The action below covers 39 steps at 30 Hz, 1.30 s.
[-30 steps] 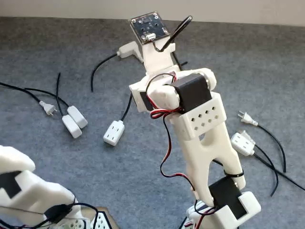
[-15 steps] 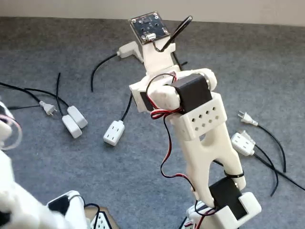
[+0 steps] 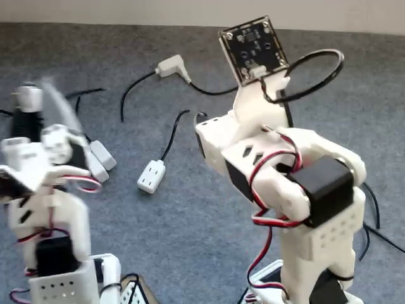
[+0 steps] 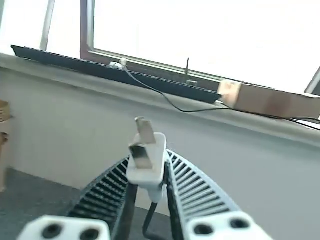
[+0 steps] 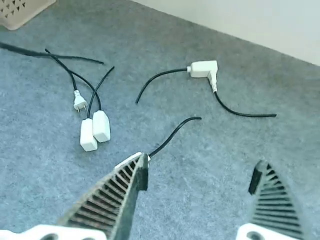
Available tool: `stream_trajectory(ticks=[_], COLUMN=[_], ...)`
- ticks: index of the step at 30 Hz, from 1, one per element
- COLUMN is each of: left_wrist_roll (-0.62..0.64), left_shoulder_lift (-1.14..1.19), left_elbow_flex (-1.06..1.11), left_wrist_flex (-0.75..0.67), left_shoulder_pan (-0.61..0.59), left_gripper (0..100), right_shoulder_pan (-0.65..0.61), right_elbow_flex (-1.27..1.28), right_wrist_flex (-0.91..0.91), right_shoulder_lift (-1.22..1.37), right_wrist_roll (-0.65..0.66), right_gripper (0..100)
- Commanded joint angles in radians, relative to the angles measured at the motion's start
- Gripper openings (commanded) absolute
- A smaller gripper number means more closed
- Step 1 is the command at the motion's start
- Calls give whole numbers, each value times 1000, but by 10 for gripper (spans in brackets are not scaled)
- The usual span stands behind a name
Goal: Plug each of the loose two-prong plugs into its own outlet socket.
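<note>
My left gripper (image 4: 148,167) is shut on a white two-prong plug (image 4: 146,157); its prongs stick out past the fingertips toward a wall and window, and its cable hangs down between the fingers. The left arm (image 3: 44,183) stands raised at the left of the carpet. My right gripper (image 5: 200,170) is open and empty above the carpet, on the right arm (image 3: 285,177). A white outlet socket (image 3: 152,176) lies mid-carpet. A small loose plug (image 5: 79,104) lies beside two white sockets (image 5: 95,129), partly behind the left arm in the high view (image 3: 101,158).
A white angled plug (image 3: 172,65) with a black cable lies at the far middle of the grey carpet, also in the right wrist view (image 5: 204,68). Black cables trail at the left (image 5: 60,62) and far right (image 3: 374,202). A basket corner (image 5: 22,10) sits far off.
The left arm has swung up from the near-left corner to a raised pose with the plug. The right arm has drawn back from its far reach, its camera board shifting right.
</note>
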Motion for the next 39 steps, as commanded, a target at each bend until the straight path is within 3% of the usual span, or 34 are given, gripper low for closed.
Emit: stream_trajectory(ticks=[1,4,11,18,23,27,33,39], left_wrist_roll=[-2,-2,-8,-9,-9,-9,-9,-9], left_shoulder_lift=[-24,-25,-25,-25,-31,-33,-35,-77], left_elbow_flex=[73,130,209,213,214,214,208,213], left_wrist_flex=[-63,-130,-226,-224,-219,-218,-155,-150], left_shoulder_pan=[208,298,535,713,816,828,829,828], left_gripper=[6,6,6,6,6,6,6,6], right_shoulder_pan=[-33,-96,-255,-266,-266,-268,-263,-85], right_elbow_flex=[-16,-16,-18,19,194,335,441,542], right_wrist_flex=[36,39,30,-45,-111,-216,-329,-449], right_shoulder_lift=[-35,-35,-139,-259,-262,-269,-268,-266], right_wrist_roll=[95,143,146,146,166,241,247,250], right_gripper=[317,288,33,15,9,7,7,7])
